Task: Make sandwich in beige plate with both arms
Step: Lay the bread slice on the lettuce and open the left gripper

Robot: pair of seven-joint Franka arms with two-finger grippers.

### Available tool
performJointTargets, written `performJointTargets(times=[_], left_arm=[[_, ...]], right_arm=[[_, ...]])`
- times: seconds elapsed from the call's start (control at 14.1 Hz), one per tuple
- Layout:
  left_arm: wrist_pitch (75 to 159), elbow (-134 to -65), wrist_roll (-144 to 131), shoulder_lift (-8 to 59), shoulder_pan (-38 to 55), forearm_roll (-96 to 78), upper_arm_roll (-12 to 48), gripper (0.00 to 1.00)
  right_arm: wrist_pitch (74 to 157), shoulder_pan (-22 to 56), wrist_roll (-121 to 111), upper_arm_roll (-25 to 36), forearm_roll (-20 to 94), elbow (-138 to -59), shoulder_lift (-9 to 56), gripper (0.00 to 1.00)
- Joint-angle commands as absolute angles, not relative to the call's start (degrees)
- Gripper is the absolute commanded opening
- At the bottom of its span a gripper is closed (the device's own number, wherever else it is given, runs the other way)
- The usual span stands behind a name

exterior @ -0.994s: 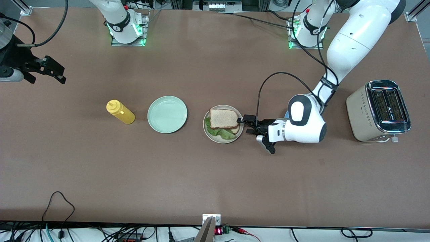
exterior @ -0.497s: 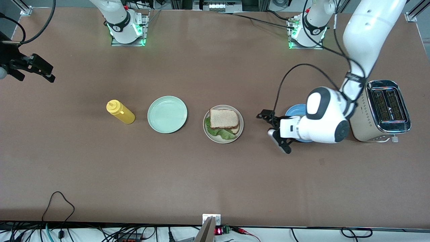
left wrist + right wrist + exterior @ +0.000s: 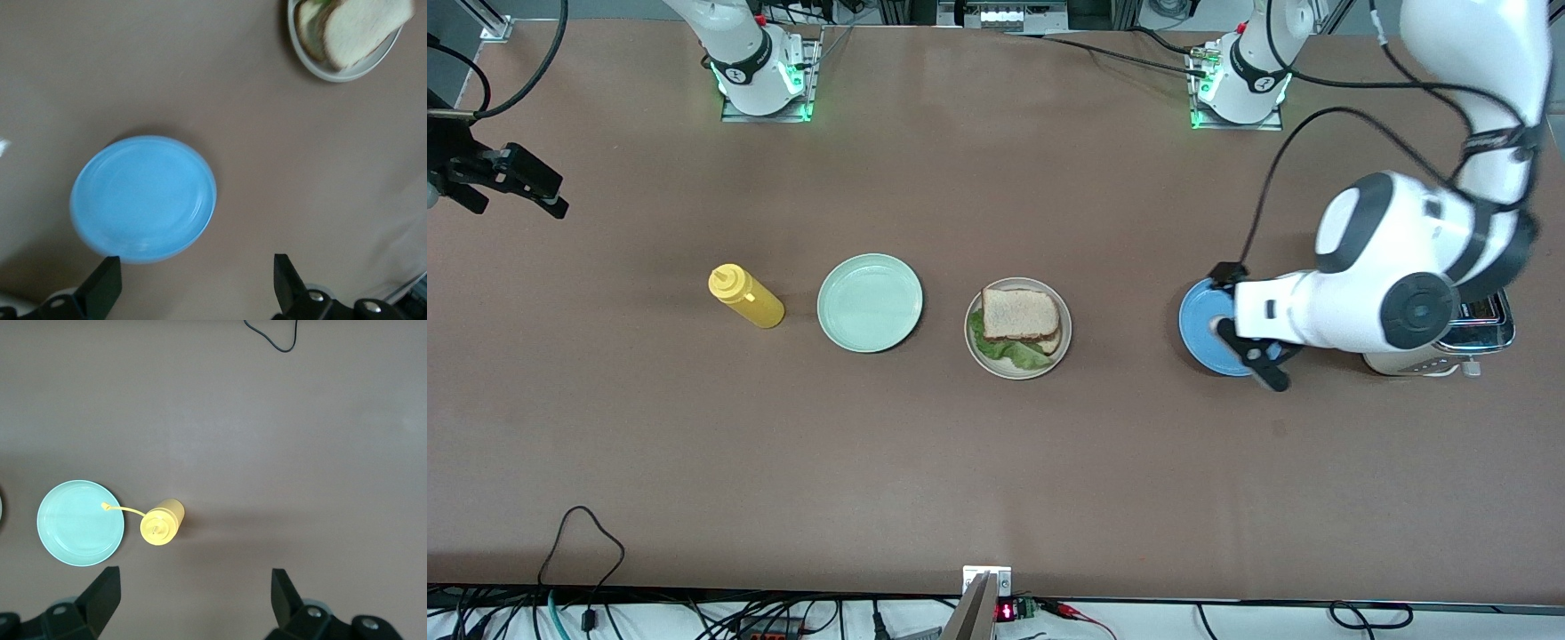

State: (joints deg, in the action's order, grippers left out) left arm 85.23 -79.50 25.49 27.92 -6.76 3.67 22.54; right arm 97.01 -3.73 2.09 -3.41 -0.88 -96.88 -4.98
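surface [image 3: 960, 462]: plain brown
beige plate [image 3: 1064, 342]: pale off-white
sandwich [image 3: 1020, 314]: light brown bread, green lettuce
second plate [image 3: 870, 302]: mint green
third plate [image 3: 1197, 320]: blue
squeeze bottle [image 3: 745, 297]: yellow
toaster [image 3: 1476, 329]: beige and chrome

A broad brown table [image 3: 925, 462] fills nearly everything I can see from here.

Its matte top is evenly lit, with soft shadows. Black cables [image 3: 587, 533] loop onto the near edge, and more wiring hangs along a pale strip below it, where a small red display [image 3: 1005, 612] glows. Metal framing, I think, stands at the corners.
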Motion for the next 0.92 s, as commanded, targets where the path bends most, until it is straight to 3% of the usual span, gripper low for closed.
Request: performJointTargets(times=[0.0, 0.43, 0.64, 0.85], left_arm=[[76.1, -72.2, 24.8, 26.6, -6.6, 8.3, 21.9, 1.00], [77.7, -78.9, 16.9, 13.0, 1.9, 7.2, 6.0, 1.00], [86.3, -89.3, 6.0, 2.8, 3.5, 3.3, 2.5, 1.00], [91.7, -92.4, 6.8, -0.7, 4.1, 2.3, -0.3, 1.00]], right_arm=[[96.4, -4.1, 1.8, -4.1, -1.2, -96.9, -5.4, 1.00], [95.4, -4.3, 1.8, -4.1, -1.3, -97.2, -5.4, 1.00], [96.0, -4.4, 1.7, -4.1, -0.9, -96.9, -4.3, 1.00], [96.5, -4.5, 1.2, -4.0, -0.6, -94.2, -1.1, 1.00]])
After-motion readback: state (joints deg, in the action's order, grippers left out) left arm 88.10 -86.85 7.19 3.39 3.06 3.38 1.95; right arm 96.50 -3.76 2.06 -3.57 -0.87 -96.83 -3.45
